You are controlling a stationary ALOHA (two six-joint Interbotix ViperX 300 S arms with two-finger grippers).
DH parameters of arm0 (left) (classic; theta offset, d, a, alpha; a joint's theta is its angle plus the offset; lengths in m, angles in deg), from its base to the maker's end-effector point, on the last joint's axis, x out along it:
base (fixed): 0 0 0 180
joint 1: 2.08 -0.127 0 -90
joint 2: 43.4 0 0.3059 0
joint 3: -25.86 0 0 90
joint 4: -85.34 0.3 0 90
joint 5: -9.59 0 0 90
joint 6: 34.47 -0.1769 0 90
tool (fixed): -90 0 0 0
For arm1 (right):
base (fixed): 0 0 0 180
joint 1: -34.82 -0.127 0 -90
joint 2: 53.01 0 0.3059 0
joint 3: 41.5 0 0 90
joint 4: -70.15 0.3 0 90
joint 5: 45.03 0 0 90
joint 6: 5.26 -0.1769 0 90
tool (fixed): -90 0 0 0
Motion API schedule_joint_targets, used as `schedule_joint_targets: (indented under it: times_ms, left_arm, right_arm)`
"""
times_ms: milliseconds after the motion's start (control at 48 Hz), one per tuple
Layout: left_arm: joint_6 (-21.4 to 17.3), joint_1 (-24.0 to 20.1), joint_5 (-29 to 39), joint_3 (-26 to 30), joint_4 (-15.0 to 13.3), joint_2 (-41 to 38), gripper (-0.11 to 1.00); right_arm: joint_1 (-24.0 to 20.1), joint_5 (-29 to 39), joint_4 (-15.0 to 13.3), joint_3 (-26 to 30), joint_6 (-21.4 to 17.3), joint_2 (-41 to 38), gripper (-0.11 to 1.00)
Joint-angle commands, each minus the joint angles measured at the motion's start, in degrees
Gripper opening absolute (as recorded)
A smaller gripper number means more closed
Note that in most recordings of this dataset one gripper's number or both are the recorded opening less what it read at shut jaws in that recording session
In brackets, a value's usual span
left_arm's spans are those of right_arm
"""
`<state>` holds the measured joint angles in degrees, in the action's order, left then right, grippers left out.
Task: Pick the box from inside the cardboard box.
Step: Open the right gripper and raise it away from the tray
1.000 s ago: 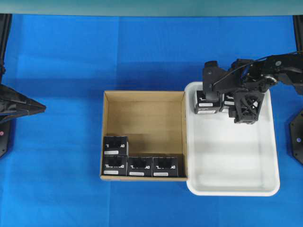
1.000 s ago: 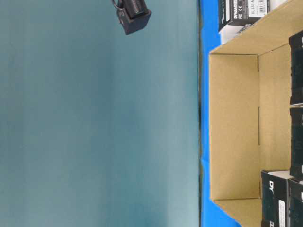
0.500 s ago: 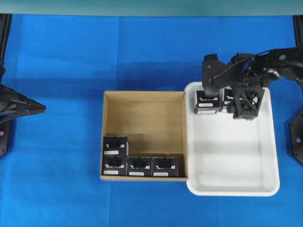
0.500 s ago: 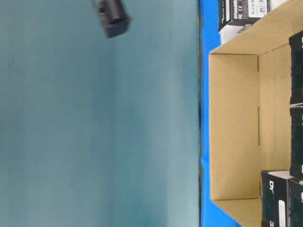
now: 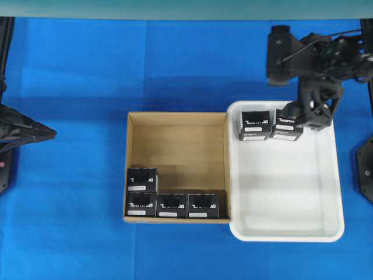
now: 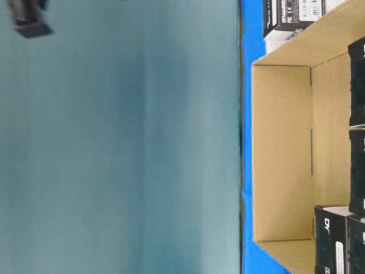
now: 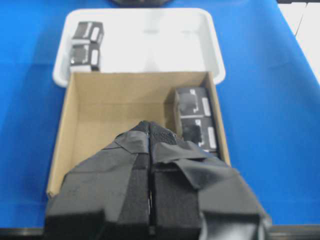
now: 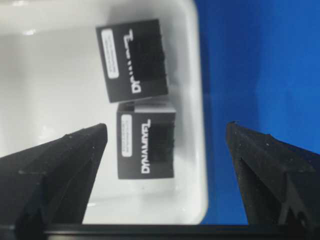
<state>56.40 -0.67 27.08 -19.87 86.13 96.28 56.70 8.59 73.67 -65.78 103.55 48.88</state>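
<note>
My right gripper [image 8: 165, 165] is hanging with its jaws spread wide and empty above the two black boxes [image 5: 254, 125] I judge were set down side by side in the white tray [image 5: 285, 233]'s far corner. Beyond them, the cardboard box [image 5: 133, 169] is holding four more along its near wall and left corner; the box [image 5: 203, 205] nearest the tray has open floor behind it. My left gripper [image 7: 150, 165] is resting pressed shut, well clear.
</note>
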Motion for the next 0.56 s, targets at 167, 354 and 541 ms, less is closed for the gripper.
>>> schedule_joint_targets:
  times_ms: [167, 354, 541]
  left_arm:
    - [0.0, -0.1, -0.4, 1.6, 0.2, -0.3, -0.07]
    - [0.0, -0.3, -0.4, 1.6, 0.2, -0.3, -0.07]
    - [0.1, -0.3, -0.4, 1.6, 0.2, -0.3, -0.07]
  right_arm:
    - [-0.4, 0.9, 0.1, 1.1, -1.8, 6.2, 0.95]
    - [-0.4, 0.2, 0.2, -1.2, -1.8, 8.3, 0.95]
    - [-0.4, -1.7, 0.4, -2.6, -1.8, 10.3, 0.95]
